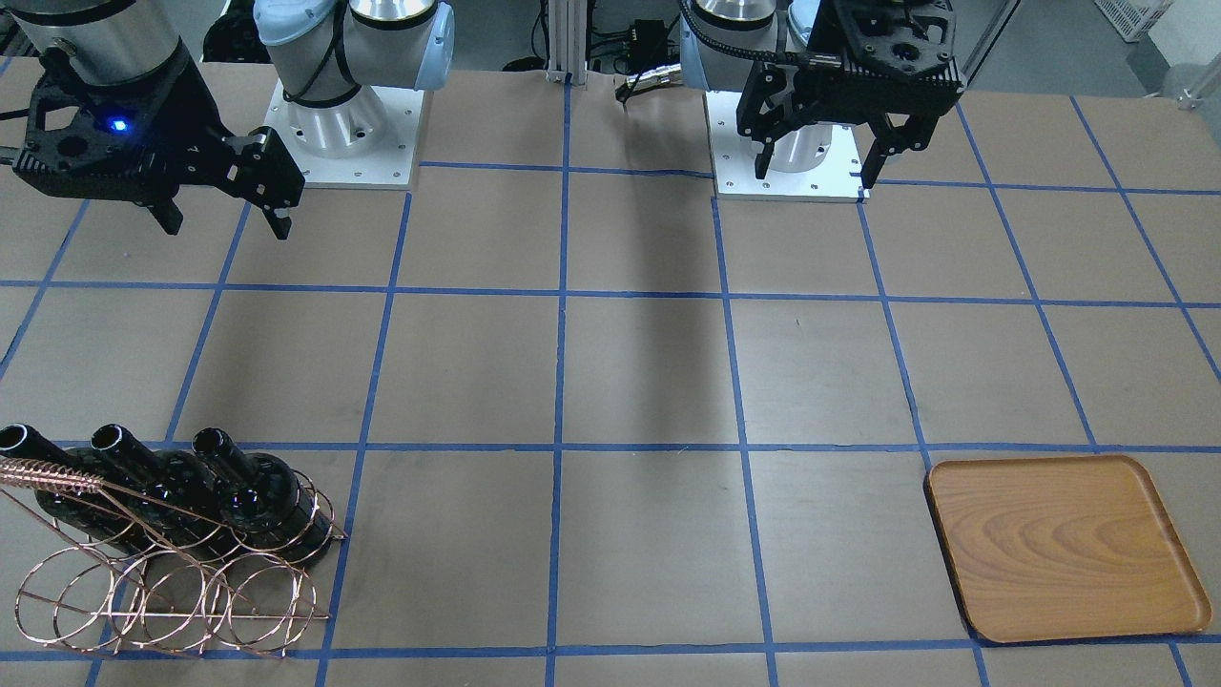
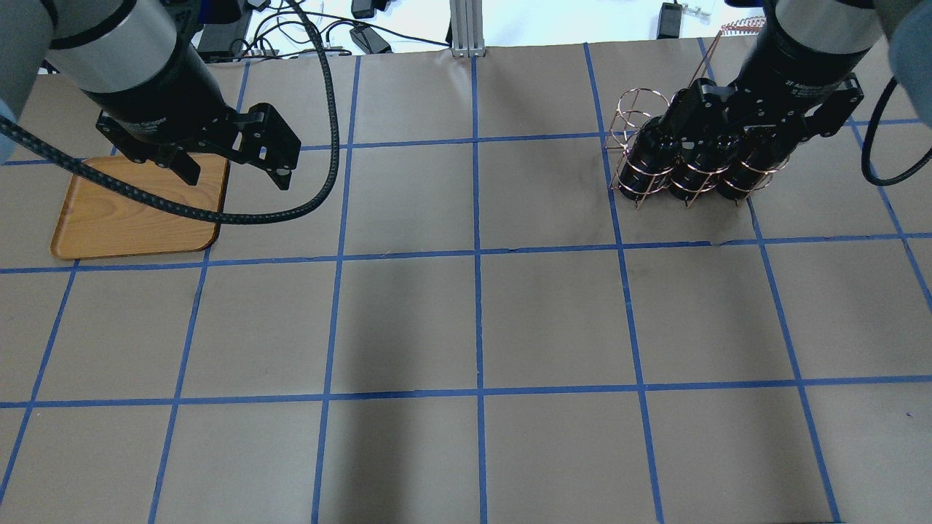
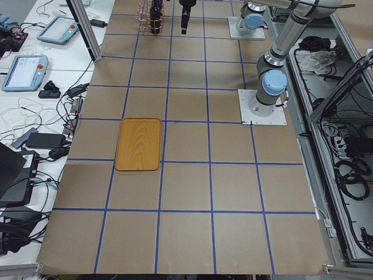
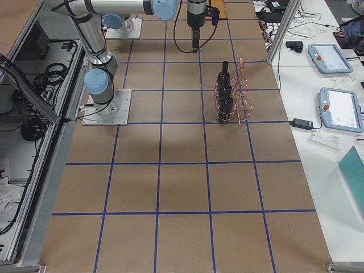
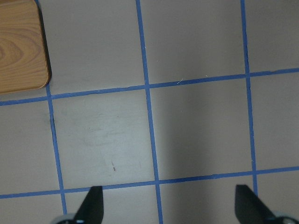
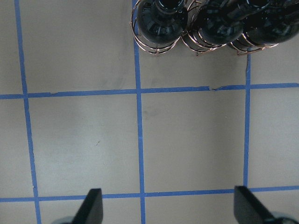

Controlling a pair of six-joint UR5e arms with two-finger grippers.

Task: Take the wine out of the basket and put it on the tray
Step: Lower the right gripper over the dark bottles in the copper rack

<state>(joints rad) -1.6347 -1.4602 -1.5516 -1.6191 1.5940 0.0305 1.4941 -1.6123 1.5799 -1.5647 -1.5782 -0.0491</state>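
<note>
Glass bottles (image 1: 250, 482), likely heavy, slick and breakable, are standing in the basket (image 1: 172, 615); the necks probably offer the best hold. The right gripper (image 1: 227, 215) is hovering near the basket, fingers apart, and the left gripper (image 1: 817, 176) is likewise spread.

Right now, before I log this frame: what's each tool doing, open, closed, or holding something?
Left tool: open, holding nothing.
Right tool: open, holding nothing.

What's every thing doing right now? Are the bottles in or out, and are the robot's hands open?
Basket: standing on the table, one row full, other row empty.
Wine bottles: all three upright in the basket.
Tray: flat on the table, empty.
Left gripper: jaws open, holding nothing.
Right gripper: jaws open, holding nothing.
</note>
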